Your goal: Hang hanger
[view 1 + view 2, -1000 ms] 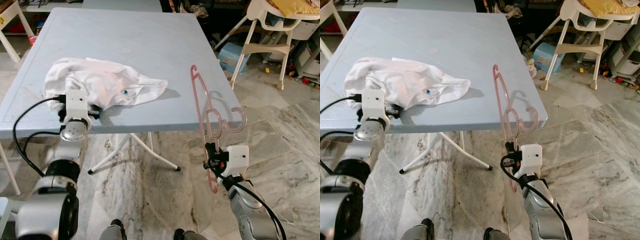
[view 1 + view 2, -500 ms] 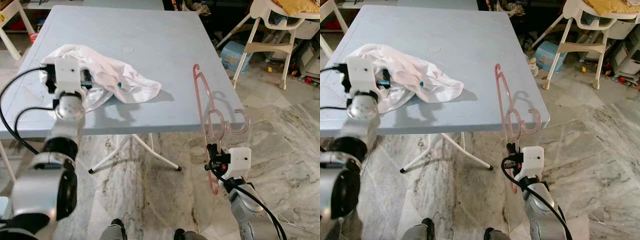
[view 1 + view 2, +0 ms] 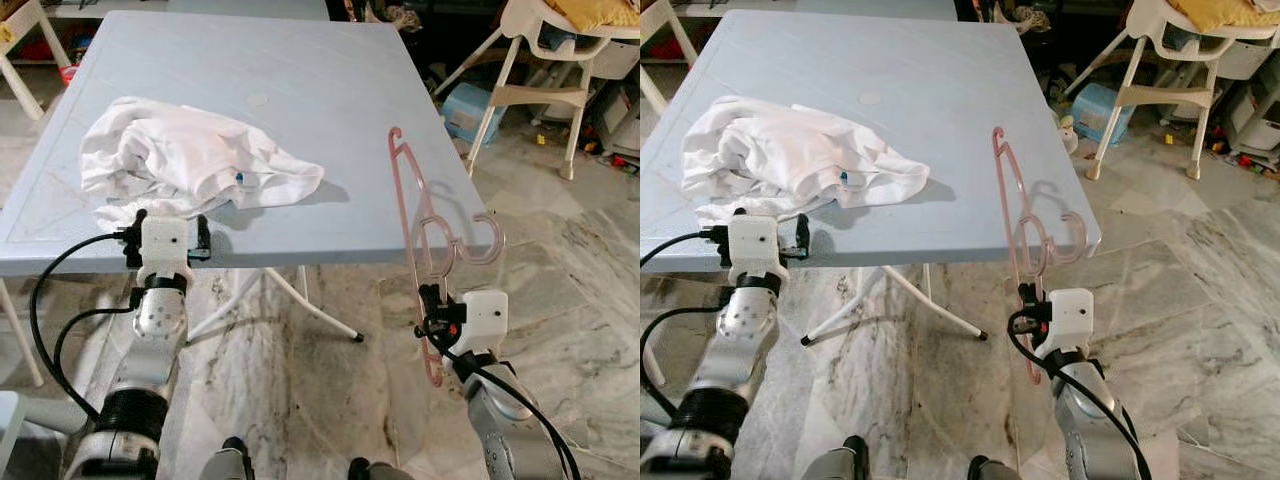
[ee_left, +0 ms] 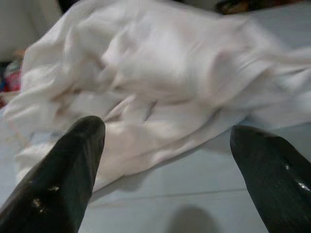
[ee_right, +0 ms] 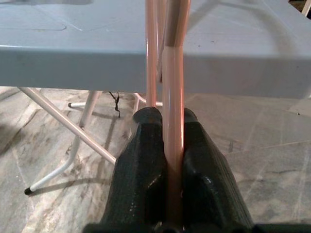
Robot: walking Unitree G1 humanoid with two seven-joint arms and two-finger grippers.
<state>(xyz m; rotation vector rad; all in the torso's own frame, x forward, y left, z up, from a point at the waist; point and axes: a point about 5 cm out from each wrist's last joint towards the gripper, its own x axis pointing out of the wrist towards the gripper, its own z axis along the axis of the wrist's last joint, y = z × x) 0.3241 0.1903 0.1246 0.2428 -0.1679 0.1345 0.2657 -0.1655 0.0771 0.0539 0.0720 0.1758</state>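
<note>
While the right end effector (image 5: 167, 160) clamps the pink hanger (image 3: 425, 235) upright, the left end effector (image 4: 165, 165) gapes wide before the white cloth (image 3: 190, 160).

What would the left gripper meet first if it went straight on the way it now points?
Most likely the white garment. The left gripper, jaws open, sits low at the near edge of the table and aims across a short strip of bare tabletop at the crumpled cloth, though depth is hard to judge.
</note>
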